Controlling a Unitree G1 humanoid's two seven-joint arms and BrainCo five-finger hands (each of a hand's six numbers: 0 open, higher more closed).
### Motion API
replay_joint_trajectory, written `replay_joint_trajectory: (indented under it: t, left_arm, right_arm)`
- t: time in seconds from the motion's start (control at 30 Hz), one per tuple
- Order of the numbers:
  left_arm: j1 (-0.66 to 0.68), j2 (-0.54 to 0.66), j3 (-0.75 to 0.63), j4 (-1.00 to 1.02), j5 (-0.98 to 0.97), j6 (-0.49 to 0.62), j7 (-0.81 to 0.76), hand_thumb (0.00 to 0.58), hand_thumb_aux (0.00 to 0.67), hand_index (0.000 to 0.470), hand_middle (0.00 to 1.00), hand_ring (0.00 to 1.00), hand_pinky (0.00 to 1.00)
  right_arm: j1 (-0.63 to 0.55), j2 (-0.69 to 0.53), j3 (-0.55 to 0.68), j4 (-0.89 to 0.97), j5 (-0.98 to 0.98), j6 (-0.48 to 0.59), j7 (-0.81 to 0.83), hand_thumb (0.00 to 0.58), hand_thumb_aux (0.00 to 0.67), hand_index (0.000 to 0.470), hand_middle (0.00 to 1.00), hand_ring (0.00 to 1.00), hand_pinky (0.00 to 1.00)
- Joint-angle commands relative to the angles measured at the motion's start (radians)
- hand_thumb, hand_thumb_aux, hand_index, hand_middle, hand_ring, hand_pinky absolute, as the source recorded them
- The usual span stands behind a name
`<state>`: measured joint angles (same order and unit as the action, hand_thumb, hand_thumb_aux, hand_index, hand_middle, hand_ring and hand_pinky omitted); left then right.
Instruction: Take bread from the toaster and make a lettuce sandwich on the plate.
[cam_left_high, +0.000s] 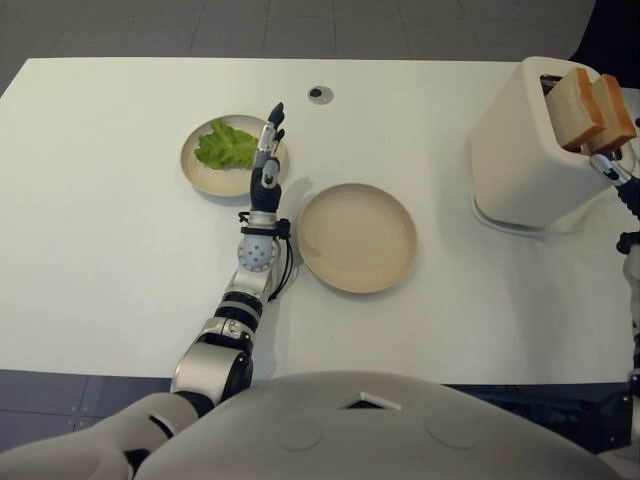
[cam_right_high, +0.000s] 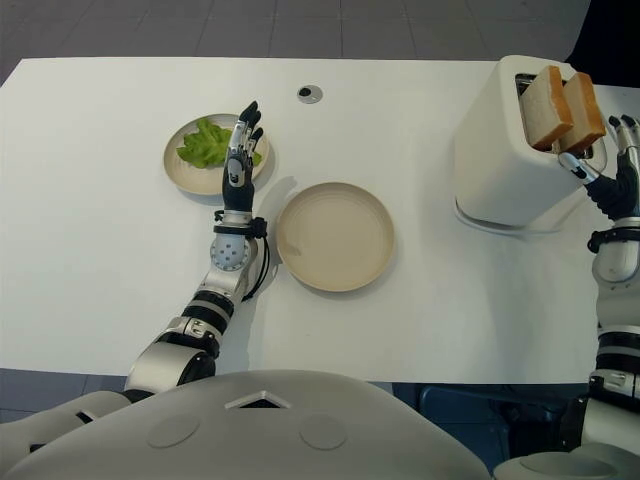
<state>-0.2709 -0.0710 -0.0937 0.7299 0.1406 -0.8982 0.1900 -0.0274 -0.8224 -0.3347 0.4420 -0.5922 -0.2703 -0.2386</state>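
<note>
A white toaster stands at the table's right side with two bread slices sticking up out of its slots. My right hand is just right of the toaster, fingers spread and uncurled; one finger reaches the lower edge of the nearer slice, and nothing is held. A green lettuce leaf lies on a small beige plate at the back left. My left hand hovers at that plate's right rim, fingers straight and open. A larger empty beige plate sits in the middle.
A small round grommet is set in the white table near its far edge. The toaster's cord loops along its base. The table's front edge runs close to my body.
</note>
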Motion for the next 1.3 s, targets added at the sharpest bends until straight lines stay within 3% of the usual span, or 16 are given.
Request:
replay_joint_trajectory:
  t: [0.03, 0.07, 0.1, 0.17, 0.2, 0.23, 0.3, 0.33, 0.4, 0.57, 0.73, 0.87, 0.93, 1.1, 1.2, 1.3]
  left_arm:
    - [0.097, -0.021, -0.013, 0.034, 0.021, 0.016, 0.004, 0.000, 0.000, 0.000, 0.00, 0.00, 0.00]
    - [0.098, -0.021, -0.013, 0.032, 0.020, 0.016, 0.003, 0.000, 0.000, 0.000, 0.00, 0.00, 0.00]
    - [0.099, -0.020, -0.012, 0.030, 0.019, 0.016, 0.003, 0.000, 0.000, 0.000, 0.00, 0.00, 0.00]
    - [0.108, -0.020, -0.010, 0.018, 0.020, 0.017, 0.009, 0.000, 0.000, 0.000, 0.00, 0.00, 0.00]
    - [0.111, -0.020, -0.010, 0.013, 0.020, 0.019, 0.010, 0.000, 0.000, 0.000, 0.00, 0.00, 0.00]
    - [0.115, -0.020, -0.010, 0.006, 0.018, 0.020, 0.010, 0.000, 0.000, 0.000, 0.00, 0.00, 0.00]
    - [0.122, -0.019, -0.013, -0.003, 0.014, 0.024, 0.006, 0.000, 0.000, 0.000, 0.00, 0.00, 0.00]
    - [0.127, -0.018, -0.016, -0.010, 0.013, 0.026, 0.005, 0.000, 0.000, 0.000, 0.00, 0.00, 0.00]
    - [0.133, -0.018, -0.021, -0.019, 0.010, 0.030, 0.002, 0.000, 0.000, 0.000, 0.00, 0.00, 0.00]
    - [0.144, -0.014, -0.028, -0.040, 0.006, 0.041, -0.001, 0.000, 0.000, 0.000, 0.00, 0.00, 0.00]
    - [0.149, -0.010, -0.025, -0.052, 0.004, 0.047, 0.002, 0.000, 0.000, 0.000, 0.00, 0.00, 0.00]
    - [0.149, -0.004, -0.014, -0.061, 0.003, 0.046, 0.013, 0.000, 0.000, 0.000, 0.00, 0.00, 0.00]
    - [0.145, 0.003, -0.001, -0.067, -0.001, 0.041, 0.023, 0.000, 0.000, 0.000, 0.00, 0.00, 0.00]
    - [0.141, 0.002, -0.002, -0.072, -0.003, 0.039, 0.027, 0.000, 0.000, 0.000, 0.00, 0.00, 0.00]
    - [0.131, -0.001, -0.008, -0.067, -0.004, 0.040, 0.021, 0.000, 0.000, 0.000, 0.00, 0.00, 0.00]
    - [0.121, 0.000, -0.006, -0.060, -0.001, 0.040, 0.024, 0.000, 0.000, 0.000, 0.00, 0.00, 0.00]
  right_arm:
    - [-0.032, -0.022, 0.074, 0.053, -0.016, 0.012, 0.003, 0.000, 0.000, 0.000, 0.00, 0.00, 0.00]
    - [-0.039, -0.028, 0.082, 0.060, -0.011, 0.013, -0.001, 0.000, 0.000, 0.000, 0.00, 0.00, 0.00]
    - [-0.044, -0.035, 0.089, 0.069, -0.007, 0.015, -0.007, 0.058, 0.034, 0.024, 0.00, 0.00, 0.00]
    - [-0.073, -0.057, 0.107, 0.115, -0.004, 0.013, -0.017, 0.349, 0.247, 0.173, 0.00, 0.00, 0.00]
    - [-0.080, -0.069, 0.111, 0.135, -0.001, 0.012, -0.021, 0.452, 0.355, 0.249, 0.00, 0.00, 0.00]
    - [-0.085, -0.081, 0.115, 0.153, 0.004, 0.008, -0.026, 0.476, 0.386, 0.271, 0.00, 0.00, 0.00]
    - [-0.089, -0.097, 0.125, 0.171, 0.010, 0.000, -0.033, 0.566, 0.568, 0.398, 0.15, 0.15, 0.15]
    - [-0.093, -0.102, 0.133, 0.174, 0.014, -0.006, -0.033, 0.580, 0.670, 0.470, 0.33, 0.33, 0.33]
    - [-0.098, -0.109, 0.142, 0.166, 0.024, -0.018, -0.040, 0.580, 0.670, 0.470, 0.59, 0.59, 0.59]
    - [-0.112, -0.076, 0.149, 0.046, 0.056, -0.069, -0.091, 0.580, 0.670, 0.470, 1.00, 1.00, 1.00]
    - [-0.134, -0.006, 0.056, -0.120, 0.062, -0.087, -0.282, 0.580, 0.670, 0.470, 1.00, 1.00, 1.00]
    - [-0.106, 0.063, -0.056, -0.404, 0.110, -0.199, -0.382, 0.580, 0.670, 0.470, 1.00, 1.00, 1.00]
    - [-0.070, 0.097, 0.052, -0.582, 0.343, -0.232, -0.192, 0.580, 0.670, 0.470, 1.00, 1.00, 1.00]
    - [0.087, 0.136, 0.333, -0.760, 0.791, -0.110, 0.249, 0.580, 0.670, 0.470, 1.00, 1.00, 1.00]
    - [0.163, 0.228, 0.445, -0.709, 0.876, 0.023, 0.364, 0.580, 0.670, 0.470, 1.00, 1.00, 1.00]
    - [0.178, 0.347, 0.544, -0.557, 0.760, 0.078, 0.369, 0.580, 0.670, 0.470, 1.00, 1.00, 1.00]
